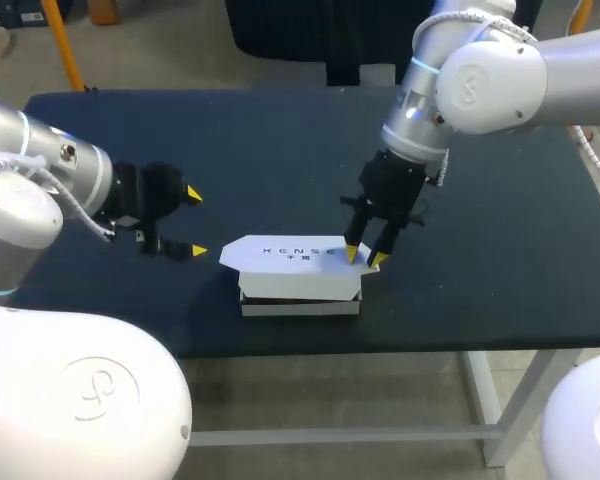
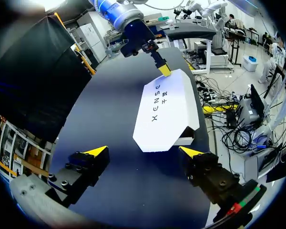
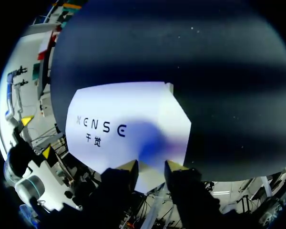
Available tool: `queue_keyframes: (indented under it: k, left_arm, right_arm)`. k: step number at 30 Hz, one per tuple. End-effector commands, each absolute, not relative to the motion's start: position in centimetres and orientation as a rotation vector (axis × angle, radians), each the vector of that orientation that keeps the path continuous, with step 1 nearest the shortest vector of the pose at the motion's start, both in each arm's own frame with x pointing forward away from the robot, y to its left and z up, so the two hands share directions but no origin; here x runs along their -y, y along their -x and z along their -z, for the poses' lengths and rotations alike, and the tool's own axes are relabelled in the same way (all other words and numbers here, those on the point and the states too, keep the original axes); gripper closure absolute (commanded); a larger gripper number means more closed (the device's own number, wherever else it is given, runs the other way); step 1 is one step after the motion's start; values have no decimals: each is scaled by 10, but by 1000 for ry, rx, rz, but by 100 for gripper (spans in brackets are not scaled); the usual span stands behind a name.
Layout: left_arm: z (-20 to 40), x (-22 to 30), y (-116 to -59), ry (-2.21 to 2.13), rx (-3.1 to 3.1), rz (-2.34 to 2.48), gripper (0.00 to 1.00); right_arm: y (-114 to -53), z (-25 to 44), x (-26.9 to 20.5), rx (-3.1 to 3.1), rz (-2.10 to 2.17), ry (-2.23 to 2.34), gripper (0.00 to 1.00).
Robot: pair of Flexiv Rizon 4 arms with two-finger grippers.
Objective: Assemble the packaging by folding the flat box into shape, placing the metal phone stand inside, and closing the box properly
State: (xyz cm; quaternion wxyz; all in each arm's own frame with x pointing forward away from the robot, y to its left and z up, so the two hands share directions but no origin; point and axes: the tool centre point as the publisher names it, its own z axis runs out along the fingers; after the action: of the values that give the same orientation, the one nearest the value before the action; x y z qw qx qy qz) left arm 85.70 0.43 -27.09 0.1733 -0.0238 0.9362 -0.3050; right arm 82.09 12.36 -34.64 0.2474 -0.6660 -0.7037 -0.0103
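A white cardboard box (image 1: 298, 270) with dark print on its lid lies near the table's front edge, its lid down flat and pointed flaps sticking out at both ends. My right gripper (image 1: 365, 258) points down onto the lid's right end, its yellow tips a little apart and resting on top of the lid (image 3: 124, 129). My left gripper (image 1: 196, 222) hovers wide open a short way left of the box (image 2: 167, 107), nothing between its fingers. No metal phone stand shows in any view.
The dark blue table (image 1: 280, 140) carries nothing else. Its front edge runs just below the box.
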Motion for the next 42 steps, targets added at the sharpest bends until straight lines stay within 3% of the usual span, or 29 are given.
queue_keyframes:
  k: [1, 4, 17, 24, 40, 42]
  left_arm:
    - [264, 5, -865, 333, -2982, 958, 0]
    - [264, 16, -870, 795, -2889, 718, 0]
    - [264, 16, -870, 795, -2889, 718, 0]
    - [270, 26, -875, 1332, -2725, 657, 0]
    - [270, 26, -875, 1332, -2725, 657, 0]
    - [273, 32, -880, 1510, -2716, 651, 0]
  right_arm:
    - [-819, 348, -124, 1915, 32, 1820, 60]
    - [-819, 349, -124, 1912, 30, 1825, 60]
    - [-820, 348, -122, 1904, 55, 1838, 59]
    - [-820, 350, -121, 1896, 69, 1845, 59]
    - [-822, 352, -125, 1908, 93, 1853, 58]
    - [-822, 352, -125, 1908, 95, 1859, 58]
